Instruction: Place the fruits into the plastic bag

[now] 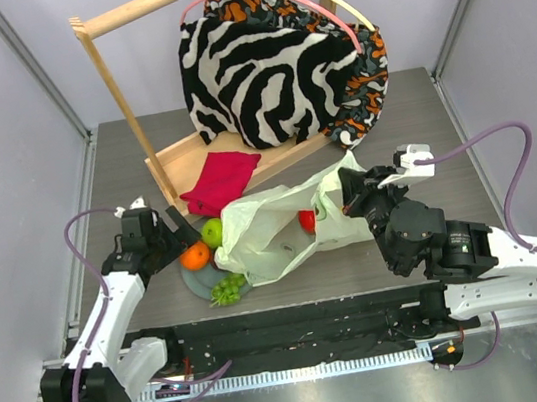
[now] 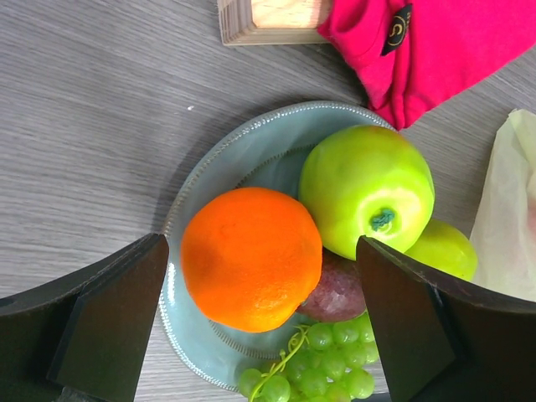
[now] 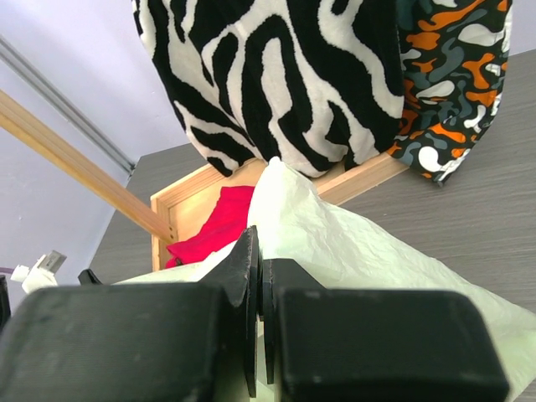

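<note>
Hovering with jaws spread wide, the left gripper [image 2: 261, 310] straddles the orange [image 2: 251, 258] on the plate [image 2: 209, 167]; picking looks to be in hand, so next it must drop and close; beyond, the plastic bag [image 1: 269, 236] lies beside the plate, a red apple [image 1: 307, 220] inside, its rim pinched by the right gripper [image 3: 260, 289].
</note>
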Motion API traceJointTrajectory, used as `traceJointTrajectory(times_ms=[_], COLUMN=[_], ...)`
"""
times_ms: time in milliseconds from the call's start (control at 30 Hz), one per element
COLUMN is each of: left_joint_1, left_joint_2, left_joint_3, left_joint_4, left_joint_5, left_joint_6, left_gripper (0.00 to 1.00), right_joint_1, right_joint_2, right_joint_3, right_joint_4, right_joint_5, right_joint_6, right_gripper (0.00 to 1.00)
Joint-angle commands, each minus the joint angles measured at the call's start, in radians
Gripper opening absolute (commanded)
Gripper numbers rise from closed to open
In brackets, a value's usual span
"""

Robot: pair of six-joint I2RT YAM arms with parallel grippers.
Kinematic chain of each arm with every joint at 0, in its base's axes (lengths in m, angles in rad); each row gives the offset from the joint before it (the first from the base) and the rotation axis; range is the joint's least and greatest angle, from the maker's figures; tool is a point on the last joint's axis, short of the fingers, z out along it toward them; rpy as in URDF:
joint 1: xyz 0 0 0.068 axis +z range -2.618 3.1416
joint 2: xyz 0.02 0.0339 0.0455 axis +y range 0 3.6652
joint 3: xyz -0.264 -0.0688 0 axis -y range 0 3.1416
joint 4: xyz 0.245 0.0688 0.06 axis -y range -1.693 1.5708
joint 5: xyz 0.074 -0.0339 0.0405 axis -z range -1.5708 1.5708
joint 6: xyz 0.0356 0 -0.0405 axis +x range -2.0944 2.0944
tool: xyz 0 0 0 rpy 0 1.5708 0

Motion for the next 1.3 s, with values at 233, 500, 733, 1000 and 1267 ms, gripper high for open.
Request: traceJointTrajectory(times_ms=[233,500,733,1000,1267], left_joint_1=[-0.027,-0.059,-0.069,-0.069,-0.069], left_joint_2=[0.047,0.120,0.099,0.082,0.028], left_joint_3=[0.059,0.071,0.031,-0.005,-0.012], left_joint_4=[0.001,0.010,0.016,0.022,0.015], left_joint_5=[-0.026,-0.051,-0.065,-0.065,-0.063], left_joint_6=[0.024,0.022,-0.007,-0.021,-0.021], left_gripper=[1.00,1.00,0.95,0.73,0.56], right_joint_1=[-0.006,-0.010,-0.013,-0.014,-0.014], right_joint_2=[-0.012,-0.010,-0.007,0.000,-0.001], right_joint_3=[0.000,-0.003,0.000,-0.002,-0.003], right_joint_4=[0.012,0.014,0.015,0.014,0.011], right_joint_5=[0.005,0.010,0.008,-0.002,-0.006], right_joint_6=[0.027,0.022,0.021,0.028,0.035], right_gripper=[0.01,0.01,0.01,0.01,0.01])
